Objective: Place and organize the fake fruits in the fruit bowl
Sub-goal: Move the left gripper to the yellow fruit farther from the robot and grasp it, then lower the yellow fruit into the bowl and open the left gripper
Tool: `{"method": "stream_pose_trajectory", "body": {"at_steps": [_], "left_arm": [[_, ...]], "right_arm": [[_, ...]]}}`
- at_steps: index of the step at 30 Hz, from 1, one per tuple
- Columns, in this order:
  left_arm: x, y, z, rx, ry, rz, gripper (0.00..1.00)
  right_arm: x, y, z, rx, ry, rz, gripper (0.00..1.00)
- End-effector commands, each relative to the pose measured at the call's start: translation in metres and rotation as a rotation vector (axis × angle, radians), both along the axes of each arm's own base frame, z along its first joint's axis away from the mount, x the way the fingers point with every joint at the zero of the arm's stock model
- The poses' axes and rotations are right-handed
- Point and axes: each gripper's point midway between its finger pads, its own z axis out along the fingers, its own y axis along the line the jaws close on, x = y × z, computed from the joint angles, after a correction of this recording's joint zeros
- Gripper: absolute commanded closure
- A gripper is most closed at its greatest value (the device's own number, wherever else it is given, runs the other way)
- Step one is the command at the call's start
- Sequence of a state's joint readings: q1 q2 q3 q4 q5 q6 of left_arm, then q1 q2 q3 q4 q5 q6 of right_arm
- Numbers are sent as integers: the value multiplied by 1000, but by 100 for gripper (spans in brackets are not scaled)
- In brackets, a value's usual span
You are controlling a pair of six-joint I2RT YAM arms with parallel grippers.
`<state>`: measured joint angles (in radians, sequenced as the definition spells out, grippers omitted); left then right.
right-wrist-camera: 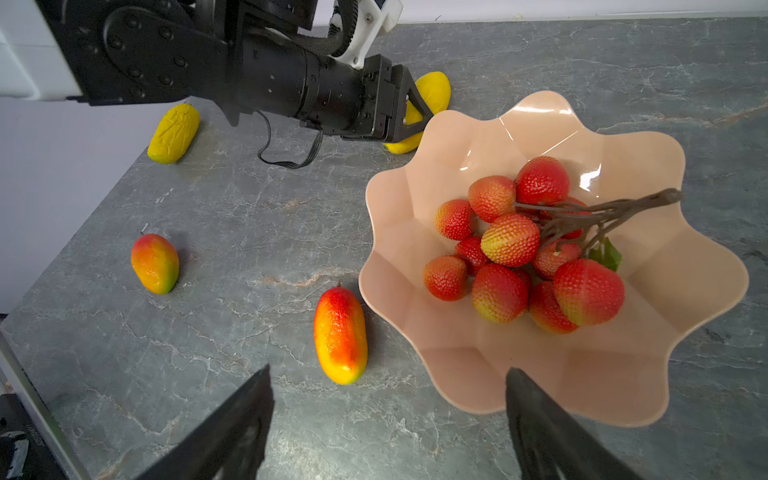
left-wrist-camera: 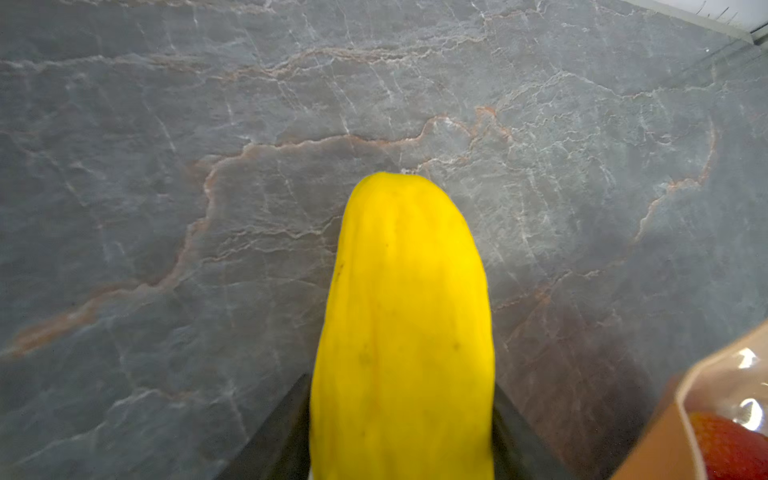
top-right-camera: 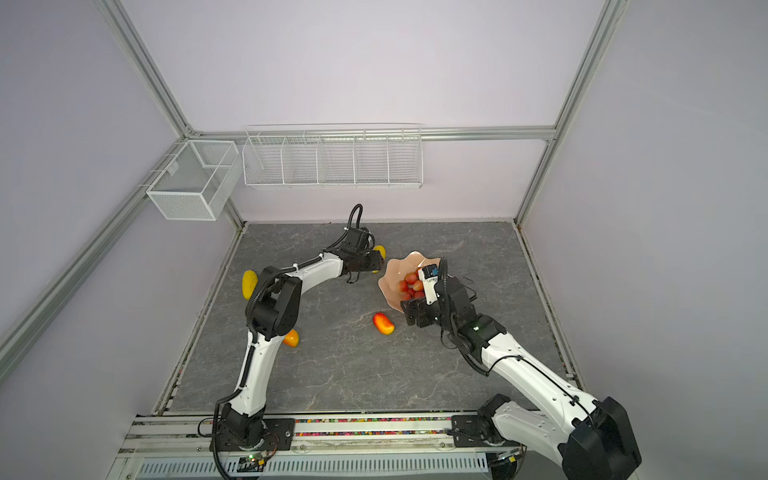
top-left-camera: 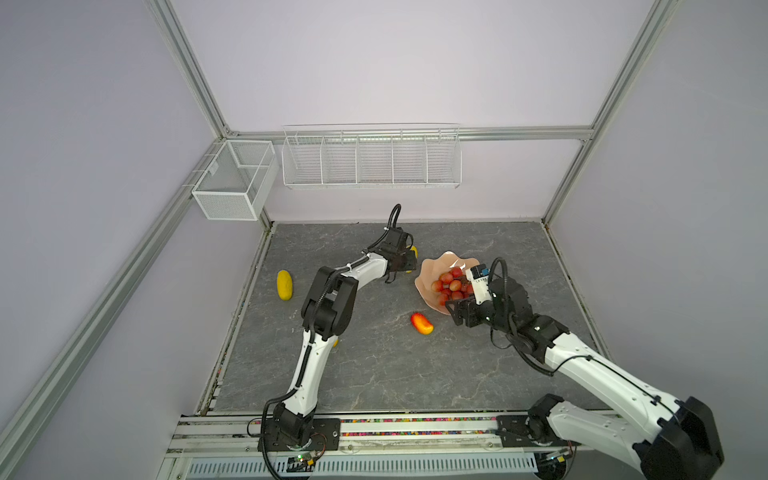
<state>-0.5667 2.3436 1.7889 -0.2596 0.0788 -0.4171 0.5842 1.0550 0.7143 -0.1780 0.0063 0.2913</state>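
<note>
The fruit bowl [right-wrist-camera: 519, 365] sits on the grey tabletop [right-wrist-camera: 249, 208], right of centre in both top views, with the red lychee bunch [right-wrist-camera: 511, 241] lying inside it, dark stem toward the rim. Just beside the bowl's far-left edge lies a yellow fruit [left-wrist-camera: 403, 311], pinched between the two jaws of the left gripper [left-wrist-camera: 401, 384], which press against its sides. A mango-shaped fruit [right-wrist-camera: 340, 334] lies near the bowl's front-left rim. The right gripper [right-wrist-camera: 388, 370] hangs spread wide and empty above that rim. Well apart to the left lie a second mango-shaped fruit [right-wrist-camera: 154, 263] and a second yellow fruit [top-left-camera: 284, 284].
</note>
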Motion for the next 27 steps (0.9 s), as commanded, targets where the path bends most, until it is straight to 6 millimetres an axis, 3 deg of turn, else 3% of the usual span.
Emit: {"method": "stream_pose_trajectory", "body": {"at_steps": [1,8,11,15,18,21,23,27], "left_arm": [[4,-3,8,-8,-23,13,54],[-11,14,71,-25,-150,24,62],[-32,18,94,-13,-199,-20,63],[-75,2,111,-2,-253,-165,63],[-111,-25,117,-7,-281,-311,63],[-134,-48,117,-27,-280,-401,64],[-143,-60,115,-26,-288,-429,64],[-143,-70,96,20,-252,-425,64]], "right_arm": [[0,-1,7,0,-24,-1,12],[-9,-17,8,-11,-25,-38,11],[-17,-29,1,-12,-1,-64,11],[-26,-40,-7,15,25,-92,11],[-31,-48,-14,35,51,-122,11],[-33,-57,-20,48,74,-159,11],[-33,-60,-22,55,85,-173,11],[-34,-62,-22,60,93,-177,11]]}}
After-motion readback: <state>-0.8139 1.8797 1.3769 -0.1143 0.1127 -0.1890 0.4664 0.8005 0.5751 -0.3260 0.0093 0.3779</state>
